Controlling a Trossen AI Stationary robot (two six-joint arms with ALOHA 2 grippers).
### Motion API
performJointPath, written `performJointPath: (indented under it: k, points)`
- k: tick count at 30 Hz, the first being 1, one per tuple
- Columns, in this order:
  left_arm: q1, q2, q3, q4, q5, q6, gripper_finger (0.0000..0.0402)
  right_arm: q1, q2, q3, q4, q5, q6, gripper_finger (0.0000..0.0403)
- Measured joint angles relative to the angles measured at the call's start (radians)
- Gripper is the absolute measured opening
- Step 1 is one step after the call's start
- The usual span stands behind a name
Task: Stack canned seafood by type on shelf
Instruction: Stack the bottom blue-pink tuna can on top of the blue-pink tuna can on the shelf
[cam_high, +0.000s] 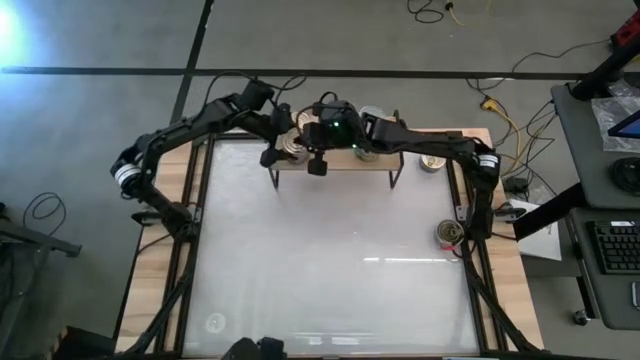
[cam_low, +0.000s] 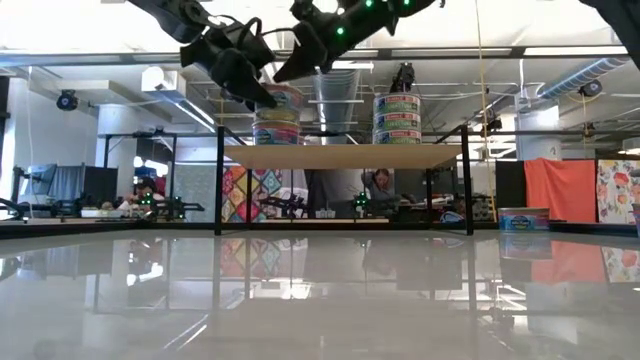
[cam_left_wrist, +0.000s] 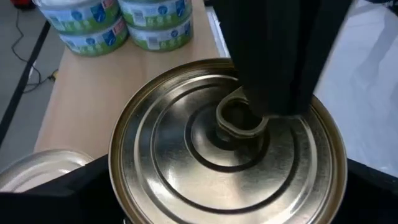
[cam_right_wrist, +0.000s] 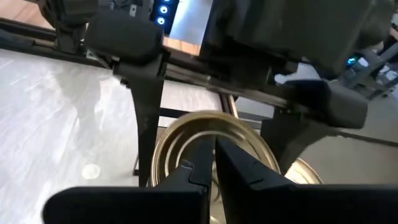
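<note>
On the pale wooden shelf (cam_low: 340, 155), the left tool (cam_high: 288, 148) straddles wide a round, ribbed gold tin (cam_left_wrist: 227, 143); the closed right tool (cam_right_wrist: 214, 163) presses its lid.

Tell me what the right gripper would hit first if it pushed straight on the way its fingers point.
The right gripper, shut, points down at the gold lid of the top tin on the shelf. It would most likely press on that lid near its pull ring; it may already be touching.
</note>
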Motion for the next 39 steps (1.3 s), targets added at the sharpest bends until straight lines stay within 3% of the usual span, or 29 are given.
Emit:
performJointPath:
  k: [14,29,39]
  points:
    - [0.001,0.026,0.019,-0.013,-0.105,-0.022,0.0396,-0.022,0.065,0.0,0.022,-0.028,0.003,0.0013]
    - [0.002,0.027,0.052,-0.086,-0.106,-0.024,0.0396,-0.026,0.065,0.0,0.017,-0.031,0.032,0.0013]
    - [0.0,0.027,0.051,-0.075,-0.093,-0.036,0.0399,-0.027,0.065,-0.003,0.108,-0.037,0.032,0.0013]
